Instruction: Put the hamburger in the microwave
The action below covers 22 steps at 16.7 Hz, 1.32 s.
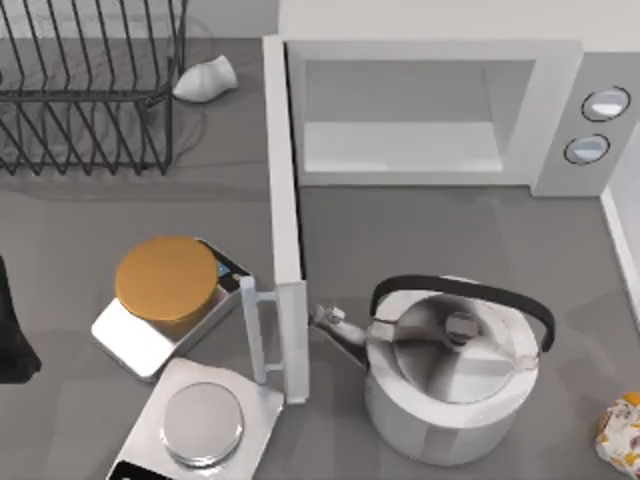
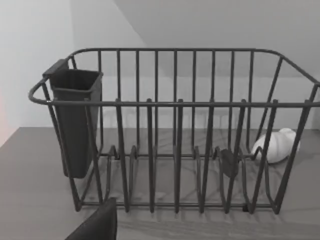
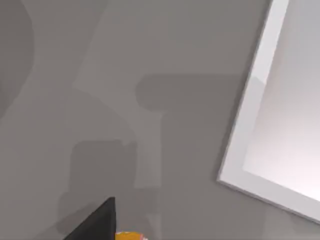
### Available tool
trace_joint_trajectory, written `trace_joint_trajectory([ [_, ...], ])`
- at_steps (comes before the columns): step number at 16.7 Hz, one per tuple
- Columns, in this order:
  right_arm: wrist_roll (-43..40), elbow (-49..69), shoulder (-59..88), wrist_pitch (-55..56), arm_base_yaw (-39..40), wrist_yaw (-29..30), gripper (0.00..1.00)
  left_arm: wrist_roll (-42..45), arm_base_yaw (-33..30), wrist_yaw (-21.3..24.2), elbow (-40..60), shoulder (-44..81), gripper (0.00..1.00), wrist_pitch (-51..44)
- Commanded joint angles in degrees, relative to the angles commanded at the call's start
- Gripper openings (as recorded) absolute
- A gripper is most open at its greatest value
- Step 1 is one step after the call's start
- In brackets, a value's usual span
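Note:
The hamburger [image 1: 622,432], a small whitish lump with orange-yellow specks, is at the front right edge of the top view, to the right of the kettle. A sliver of its orange-yellow [image 3: 129,235] shows in the right wrist view, beside a dark part of my right gripper [image 3: 95,222]. The microwave [image 1: 555,120] stands at the back. Its door [image 1: 285,220] is swung fully open toward the front and its cavity [image 1: 400,130] is empty. My left arm [image 1: 12,335] is parked at the left edge. A dark part of the left gripper [image 2: 97,225] faces the dish rack.
A large white kettle [image 1: 455,370] with a black handle stands in front of the microwave, right of the open door. Two scales [image 1: 165,325] [image 1: 205,425] sit at front left, one bearing an orange disc [image 1: 165,278]. A wire dish rack [image 1: 90,90] and a white pointed lump [image 1: 205,78] are at back left.

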Motion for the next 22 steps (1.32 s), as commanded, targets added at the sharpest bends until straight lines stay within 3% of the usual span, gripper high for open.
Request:
trace_joint_trajectory([
  [5, -8.8, 12.1, 25.3, -16.7, 5.1, 0.1, 1.0, 0.0, 0.0, 0.0, 0.0, 0.0, 1.0, 0.0],
  [10, -14.4, 21.5, 38.5, -26.1, 8.6, 0.2, 1.0, 0.0, 0.0, 0.0, 0.0, 0.0, 1.0, 0.0],
  [17, -15.3, 22.8, 40.3, -27.1, 8.7, 0.1, 1.0, 0.0, 0.0, 0.0, 0.0, 0.0, 1.0, 0.0],
  [22, -20.5, 16.8, 43.4, -18.2, 3.5, 0.2, 1.0, 0.0, 0.0, 0.0, 0.0, 0.0, 1.0, 0.0],
])
